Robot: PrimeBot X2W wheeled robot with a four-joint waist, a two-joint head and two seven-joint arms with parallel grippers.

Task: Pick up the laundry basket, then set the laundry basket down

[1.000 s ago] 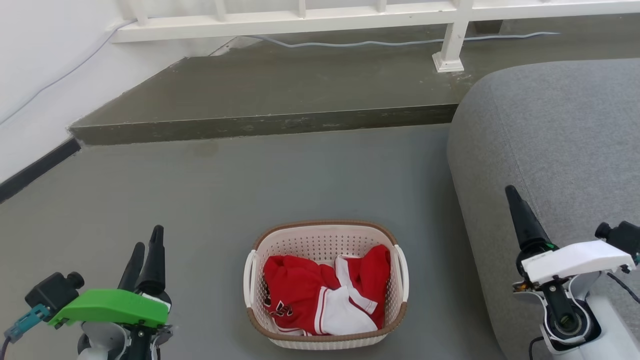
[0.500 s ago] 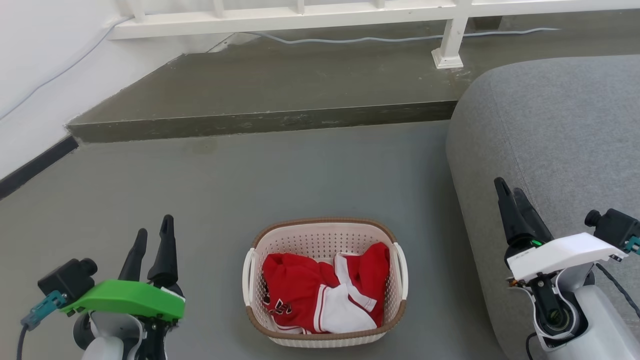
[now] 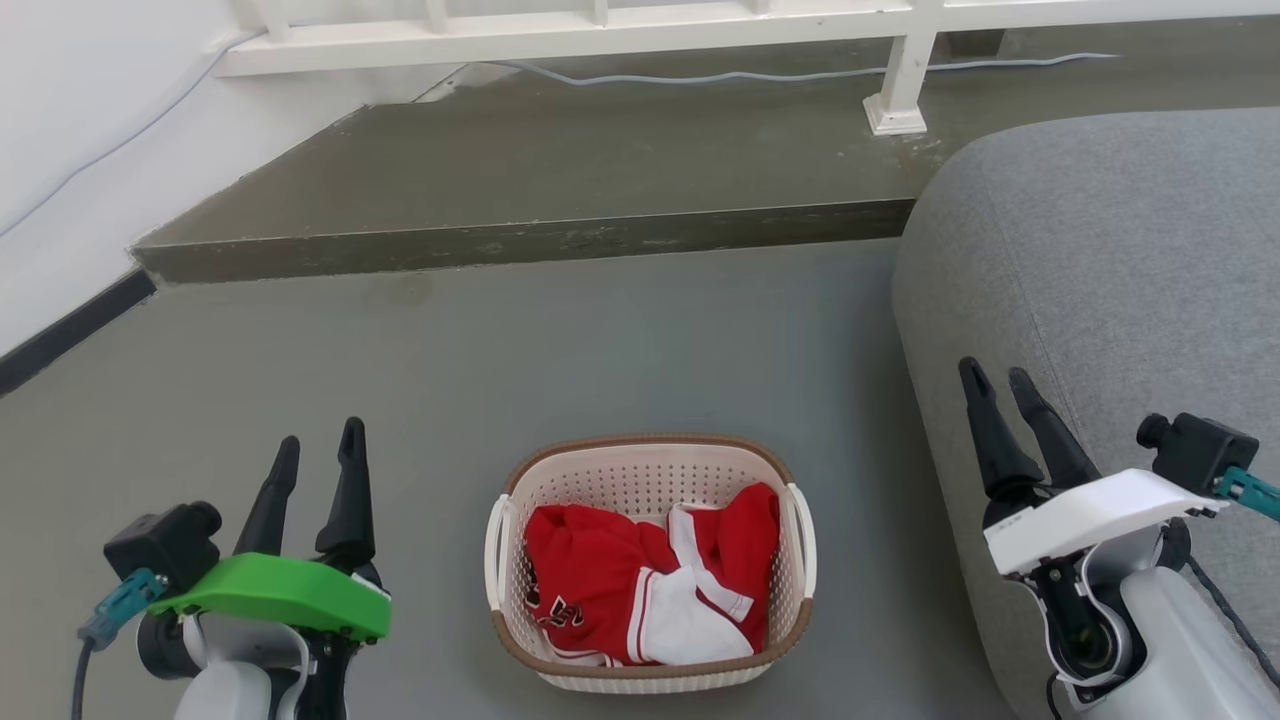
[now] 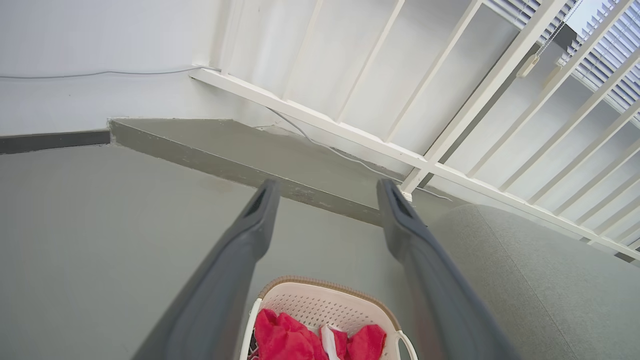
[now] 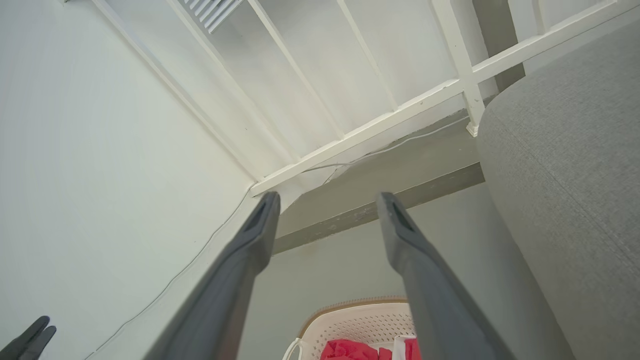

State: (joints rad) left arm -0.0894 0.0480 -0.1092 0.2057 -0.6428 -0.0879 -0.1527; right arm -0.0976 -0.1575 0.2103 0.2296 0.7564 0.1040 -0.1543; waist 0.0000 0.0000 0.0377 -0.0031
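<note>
1. Two grippers flank the laundry basket (image 3: 650, 442), which sits on the grey floor (image 3: 600, 340) low in the middle of the head view; neither touches it.
2. The basket holds a heap of red and white clothing (image 3: 600, 575). Its brown rim and both white side handles are in plain sight.
3. The left gripper (image 3: 320, 437) hangs off the basket's left side — its two dark fingers are spread apart with nothing between them.
4. The right gripper (image 3: 994, 372) hangs well off the basket's right side, seen against a grey sofa (image 3: 1100, 250). Its fingers are likewise parted and hold nothing.
5. In each wrist view the basket's far rim shows low between the parted fingers.
6. Beyond the basket lie a raised step (image 3: 520, 170), a white railing (image 3: 600, 40) and a thin cable (image 3: 700, 78) — all well apart from it.
</note>
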